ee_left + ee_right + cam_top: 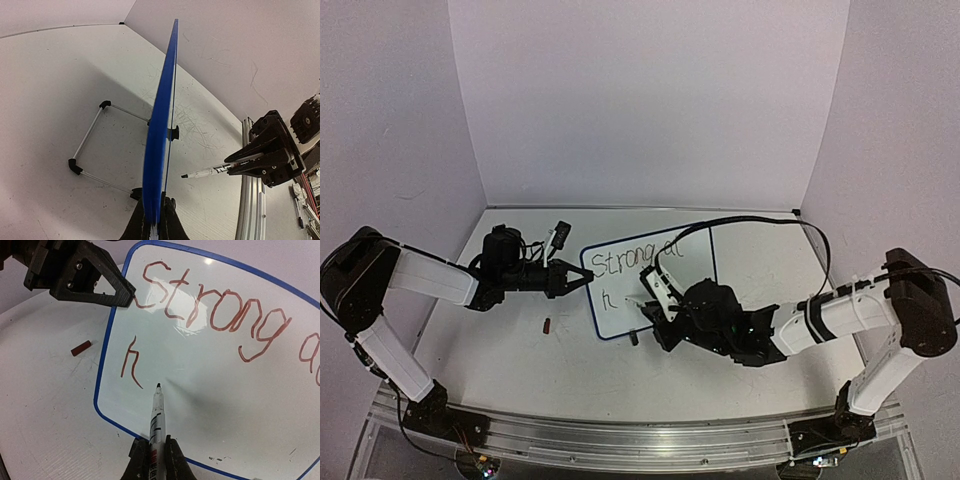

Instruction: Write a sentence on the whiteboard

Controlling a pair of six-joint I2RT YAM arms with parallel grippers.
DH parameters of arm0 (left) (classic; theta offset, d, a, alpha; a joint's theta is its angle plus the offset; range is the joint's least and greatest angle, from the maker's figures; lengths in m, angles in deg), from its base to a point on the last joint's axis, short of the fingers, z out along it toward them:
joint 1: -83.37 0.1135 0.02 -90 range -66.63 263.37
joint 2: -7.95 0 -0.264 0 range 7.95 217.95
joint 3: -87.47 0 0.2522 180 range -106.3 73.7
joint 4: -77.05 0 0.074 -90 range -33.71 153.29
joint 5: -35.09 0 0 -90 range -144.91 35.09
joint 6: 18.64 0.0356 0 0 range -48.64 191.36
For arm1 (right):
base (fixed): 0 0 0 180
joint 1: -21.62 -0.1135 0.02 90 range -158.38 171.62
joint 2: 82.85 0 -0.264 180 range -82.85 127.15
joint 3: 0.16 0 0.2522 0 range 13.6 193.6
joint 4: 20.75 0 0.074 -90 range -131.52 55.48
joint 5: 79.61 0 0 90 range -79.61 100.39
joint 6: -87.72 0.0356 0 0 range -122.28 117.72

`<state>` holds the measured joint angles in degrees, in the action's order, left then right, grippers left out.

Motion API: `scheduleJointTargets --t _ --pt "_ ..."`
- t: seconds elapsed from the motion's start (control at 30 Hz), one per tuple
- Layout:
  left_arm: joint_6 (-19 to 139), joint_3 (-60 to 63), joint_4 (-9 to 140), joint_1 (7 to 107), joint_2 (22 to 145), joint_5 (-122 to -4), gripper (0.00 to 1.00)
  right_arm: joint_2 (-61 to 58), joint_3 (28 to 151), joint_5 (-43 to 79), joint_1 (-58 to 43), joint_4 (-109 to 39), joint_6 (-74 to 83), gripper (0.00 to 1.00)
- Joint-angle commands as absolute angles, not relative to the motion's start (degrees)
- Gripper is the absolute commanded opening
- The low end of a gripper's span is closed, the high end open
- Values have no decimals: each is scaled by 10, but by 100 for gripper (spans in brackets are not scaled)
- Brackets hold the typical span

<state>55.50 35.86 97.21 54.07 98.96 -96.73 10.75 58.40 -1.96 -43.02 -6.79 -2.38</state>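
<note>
The whiteboard [665, 300], white with a blue rim, stands tilted on the table. Its writing [215, 312] is in reddish letters: "Strong", a cut-off "a" at the frame edge, and a lone "h" [129, 362] on the line below. My left gripper [586, 283] is shut on the board's left edge [159, 125], which shows edge-on in the left wrist view. My right gripper [155, 455] is shut on a white marker [156, 412], cap off. Its dark tip points at the board just right of the "h". A small gap to the board shows beside the marker [210, 172].
A small red marker cap [547, 324] lies on the tabletop left of the board. The board's wire stand [90, 135] with black clip feet juts out behind it. An aluminium rail [252, 200] runs along the near table edge. White walls close in the back and sides.
</note>
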Motion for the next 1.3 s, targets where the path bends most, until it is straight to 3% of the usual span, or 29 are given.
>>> scheduleJointTargets --t 0.0,0.9,1.27 --pt "583 358 925 543 983 -923 0 131 625 -3 -431 -34 -34 0" --pt "585 353 918 543 979 -923 0 170 647 -2 -431 -58 -27 0" --pt "587 351 915 544 978 -922 0 170 647 -53 -431 -70 1 0"
